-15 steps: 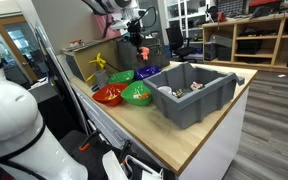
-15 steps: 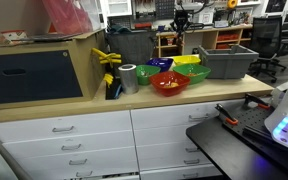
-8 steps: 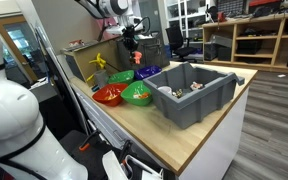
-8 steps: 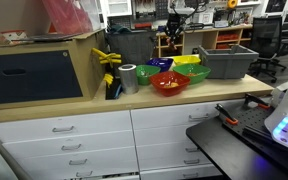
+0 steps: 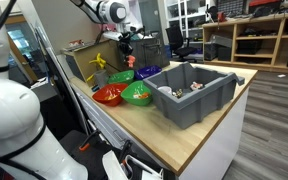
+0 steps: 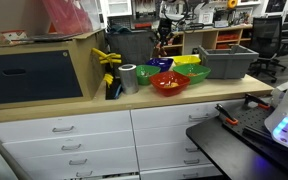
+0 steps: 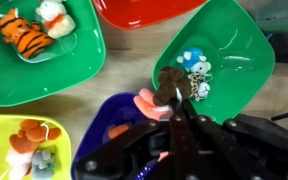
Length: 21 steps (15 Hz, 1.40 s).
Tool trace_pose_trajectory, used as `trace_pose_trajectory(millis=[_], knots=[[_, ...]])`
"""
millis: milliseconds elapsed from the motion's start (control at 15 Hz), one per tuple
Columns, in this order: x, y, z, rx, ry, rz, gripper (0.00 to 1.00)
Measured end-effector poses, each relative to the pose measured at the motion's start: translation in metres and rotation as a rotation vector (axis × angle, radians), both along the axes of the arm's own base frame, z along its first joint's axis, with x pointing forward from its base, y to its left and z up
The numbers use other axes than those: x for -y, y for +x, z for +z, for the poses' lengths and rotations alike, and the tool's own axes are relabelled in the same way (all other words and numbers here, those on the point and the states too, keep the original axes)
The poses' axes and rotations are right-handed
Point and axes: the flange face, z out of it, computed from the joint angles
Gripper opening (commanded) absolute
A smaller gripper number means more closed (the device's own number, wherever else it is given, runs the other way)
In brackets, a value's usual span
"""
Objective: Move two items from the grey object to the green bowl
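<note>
Wrist view first: the gripper (image 7: 172,108) comes in from the bottom with its jaws closed down on a small brown-and-reddish item (image 7: 167,90). It is pinched across its middle and held in the air over the gap between the blue bowl (image 7: 96,150) and a green bowl (image 7: 246,60). That green bowl already has a little blue-and-white toy (image 7: 194,68) and a spotted one in it (a second green bowl (image 7: 84,60) holds plush animals, so which one is meant cannot be told). In an exterior view the grey bin (image 5: 199,100) sits well apart from the raised arm. The item looks soft and light, probably plush. A mid-body pinch suits it, though it may squash and cling to the pads on release.
</note>
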Motion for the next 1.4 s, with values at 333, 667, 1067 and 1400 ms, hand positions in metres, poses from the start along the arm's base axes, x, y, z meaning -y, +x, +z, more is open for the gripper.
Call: trace_pose_trajectory(millis=[333,667,1067,1400], knots=[[-0.028,0.0,-0.012,-0.022,0.048,0.015,0.01],[-0.044,-0.003,-0.017,-0.036,0.068,0.03,0.01],[-0.047,-0.004,-0.016,-0.039,0.092,0.022,0.01],[-0.056,-0.007,-0.02,-0.051,0.113,0.02,0.01]])
